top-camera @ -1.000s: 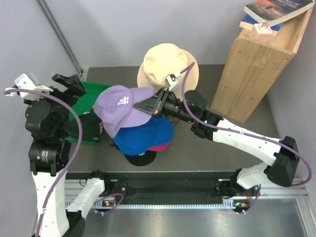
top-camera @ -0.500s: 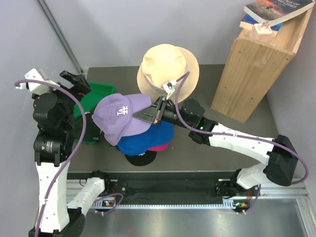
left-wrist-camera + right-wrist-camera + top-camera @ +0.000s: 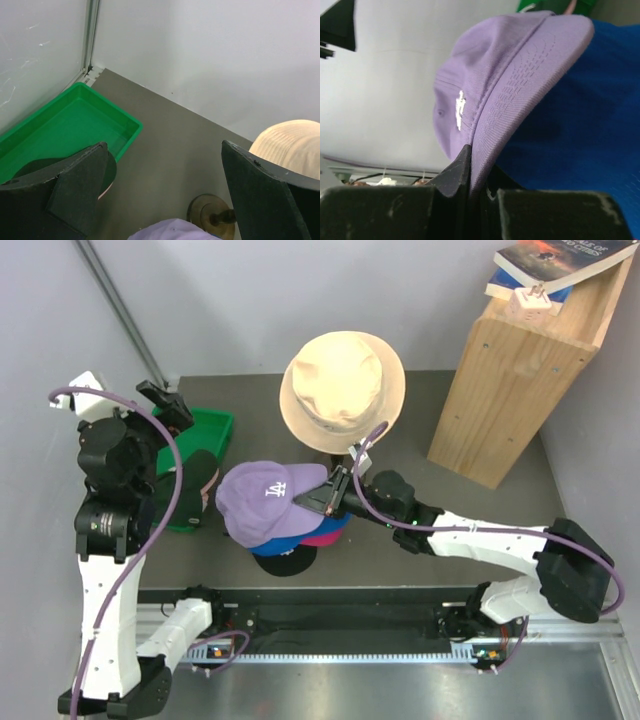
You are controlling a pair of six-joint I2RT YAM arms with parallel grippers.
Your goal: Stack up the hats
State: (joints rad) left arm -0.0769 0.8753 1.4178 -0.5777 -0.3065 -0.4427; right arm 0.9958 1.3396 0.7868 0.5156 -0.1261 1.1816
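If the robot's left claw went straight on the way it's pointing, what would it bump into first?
Probably the bare table, in the gap between the green tray and the tan hat. The open left gripper has nothing between its fingers. Depth is hard to judge, though.

L arm point(image 3: 100, 590), R arm point(image 3: 490, 536): white links, black joints, purple cables point(image 3: 66, 392); black wedge gripper fingers point(image 3: 260, 195).

The lavender cap point(image 3: 520, 100) is matt woven cloth, its brim ridged with rows of stitching; the blue cap point(image 3: 580, 130) is the same soft cloth. The green tray point(image 3: 65, 125) is smooth, glossy plastic on the matt grey tabletop point(image 3: 170, 145). The box point(image 3: 510, 370) is pale bare wood. The left arm's fingers point(image 3: 80, 185) are dull black plastic.
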